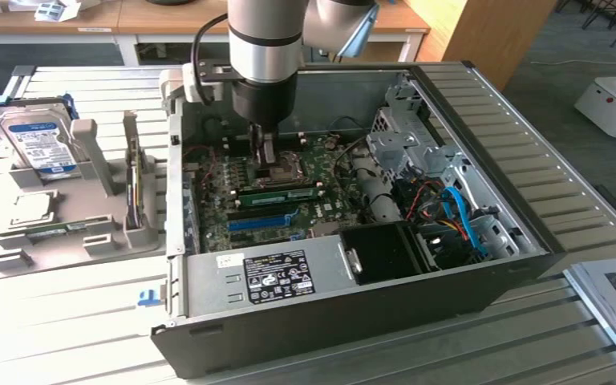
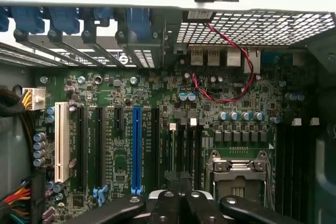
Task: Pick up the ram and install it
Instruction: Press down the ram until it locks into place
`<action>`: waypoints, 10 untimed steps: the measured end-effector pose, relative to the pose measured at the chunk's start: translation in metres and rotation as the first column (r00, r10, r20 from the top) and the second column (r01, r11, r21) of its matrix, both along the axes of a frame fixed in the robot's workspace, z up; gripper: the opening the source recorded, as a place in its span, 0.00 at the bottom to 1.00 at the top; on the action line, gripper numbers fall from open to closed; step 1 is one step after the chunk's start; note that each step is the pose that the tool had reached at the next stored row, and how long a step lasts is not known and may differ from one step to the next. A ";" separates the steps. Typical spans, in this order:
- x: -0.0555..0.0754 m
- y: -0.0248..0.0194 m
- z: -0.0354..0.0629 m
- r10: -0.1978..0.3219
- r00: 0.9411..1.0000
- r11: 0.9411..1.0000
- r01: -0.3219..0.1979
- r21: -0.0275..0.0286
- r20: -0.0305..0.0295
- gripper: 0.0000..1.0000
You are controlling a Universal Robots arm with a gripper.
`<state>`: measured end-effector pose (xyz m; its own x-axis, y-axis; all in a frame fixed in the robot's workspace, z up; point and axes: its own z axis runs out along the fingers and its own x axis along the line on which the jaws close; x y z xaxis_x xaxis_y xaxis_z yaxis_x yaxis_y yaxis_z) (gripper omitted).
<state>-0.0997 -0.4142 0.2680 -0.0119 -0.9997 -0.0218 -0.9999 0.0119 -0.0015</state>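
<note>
Beside claw (image 1: 269, 154) (shut): ram (image 1: 278, 193)

Hand (image 2: 181, 203) — fingertips fully in view

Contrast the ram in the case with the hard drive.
The ram is a thin green stick; the hard drive is boxy and silver. The ram sits on the motherboard inside the case; the hard drive stands upright in a grey holder outside it. Both bear labels.
</note>
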 end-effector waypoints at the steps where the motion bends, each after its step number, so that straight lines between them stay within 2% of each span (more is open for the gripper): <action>1: 0.001 0.0000 0.0001 0.000 1.000 1.000 0.000 0.000 0.000 0.10; 10: 0.009 0.0000 0.0001 0.000 1.000 1.000 0.000 0.000 0.000 0.10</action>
